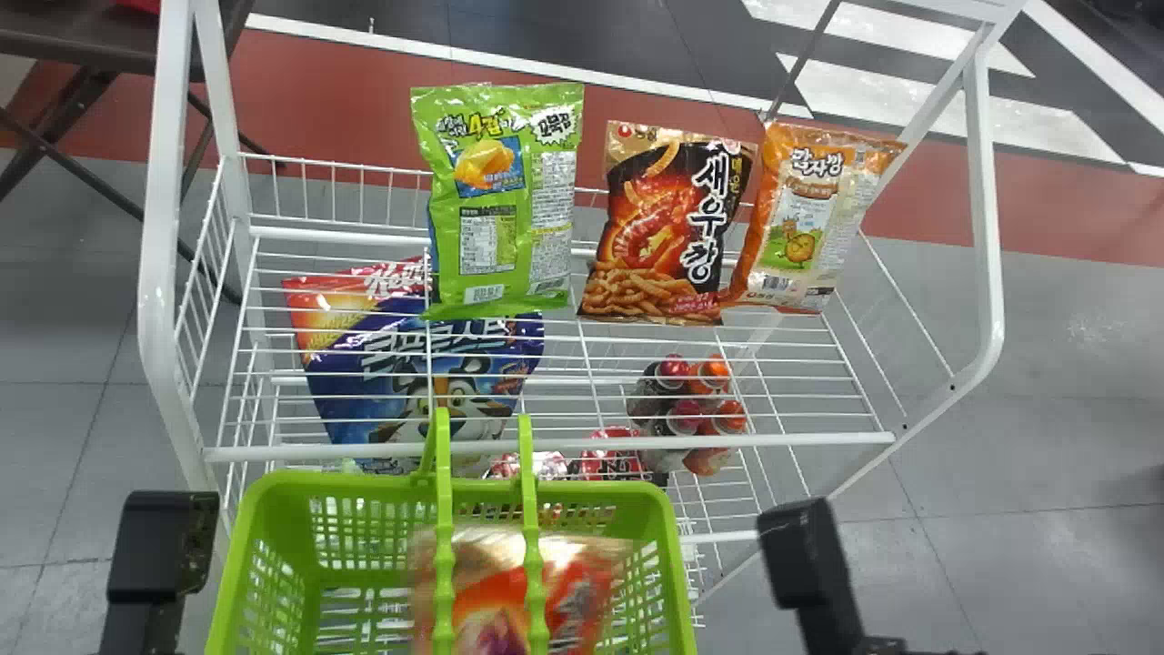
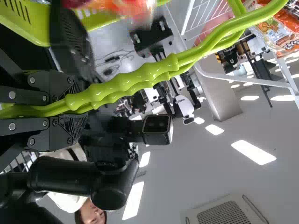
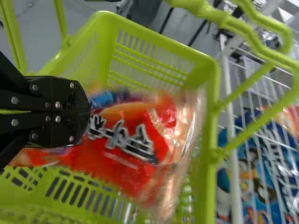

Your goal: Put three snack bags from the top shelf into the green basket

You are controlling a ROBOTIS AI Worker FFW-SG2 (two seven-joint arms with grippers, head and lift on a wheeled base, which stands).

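Three snack bags stand on the top shelf in the head view: a green bag [image 1: 500, 200], a black-and-red bag [image 1: 668, 227] and an orange-and-white bag [image 1: 809, 218]. Inside the green basket [image 1: 677, 573] is a blurred red-orange snack bag [image 1: 518, 591]. My left gripper [image 1: 162, 555] is left of the basket; the left wrist view shows the gripper [image 2: 79, 109] shut on the basket's handles [image 2: 154, 70]. My right gripper [image 1: 805, 555] is at the basket's right. In the right wrist view the gripper [image 3: 88, 113] is over the basket [image 3: 212, 107], shut on the red-orange bag [image 3: 126, 149].
The white wire rack [image 1: 546, 448] stands just beyond the basket. A large blue cereal bag [image 1: 418, 373], small bottles [image 1: 691, 400] and red packs [image 1: 611, 455] are under the top shelf. A dark table [image 1: 82, 45] is at the far left.
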